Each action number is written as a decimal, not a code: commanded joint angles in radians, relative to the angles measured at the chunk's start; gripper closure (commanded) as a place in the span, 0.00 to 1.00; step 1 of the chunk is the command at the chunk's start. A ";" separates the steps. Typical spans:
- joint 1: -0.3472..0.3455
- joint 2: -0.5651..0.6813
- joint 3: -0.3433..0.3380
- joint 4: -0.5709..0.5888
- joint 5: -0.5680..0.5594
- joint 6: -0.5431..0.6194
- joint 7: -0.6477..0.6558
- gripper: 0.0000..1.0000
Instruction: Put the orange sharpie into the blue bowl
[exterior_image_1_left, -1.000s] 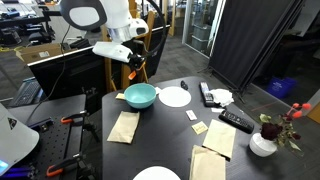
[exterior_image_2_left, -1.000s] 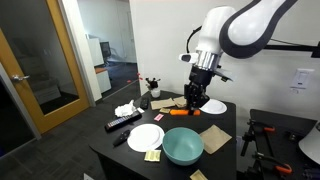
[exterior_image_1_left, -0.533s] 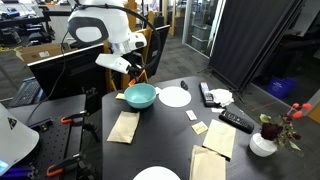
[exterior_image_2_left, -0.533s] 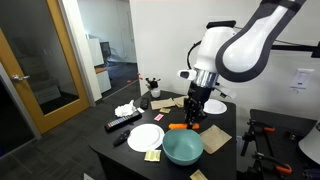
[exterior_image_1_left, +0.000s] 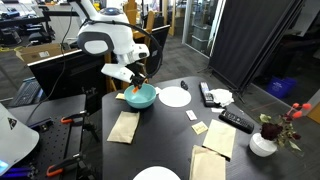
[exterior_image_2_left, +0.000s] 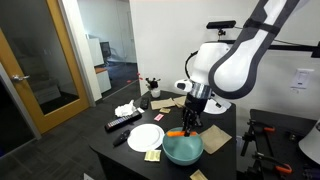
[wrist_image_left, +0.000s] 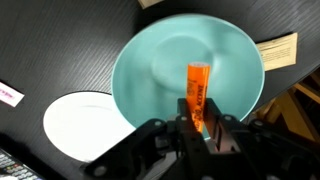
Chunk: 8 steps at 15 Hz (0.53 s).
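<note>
Lowered since a second ago — now hovering over the blue bowl (wrist_image_left: 140, 60). Pinching the orange sharpie (wrist_image_left: 196, 82) near its middle in the gripper (wrist_image_left: 197, 117), long axis running straight out from the jaws across the bowl's middle.

sharpie (wrist_image_left: 197, 85) over bowl (wrist_image_left: 150, 70) | plate (wrist_image_left: 82, 122) just beside bowl

Orange sharpie (exterior_image_2_left: 176, 132) perhaps over blue bowl (exterior_image_2_left: 183, 149)
</note>
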<state>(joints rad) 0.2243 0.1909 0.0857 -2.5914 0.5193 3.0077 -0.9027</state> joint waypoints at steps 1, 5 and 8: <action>0.008 0.067 0.002 0.035 0.002 0.070 0.007 0.95; 0.018 0.101 -0.012 0.053 -0.004 0.089 0.024 0.54; 0.019 0.091 -0.024 0.059 -0.006 0.077 0.027 0.34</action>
<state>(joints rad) 0.2291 0.2853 0.0810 -2.5428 0.5189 3.0651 -0.8976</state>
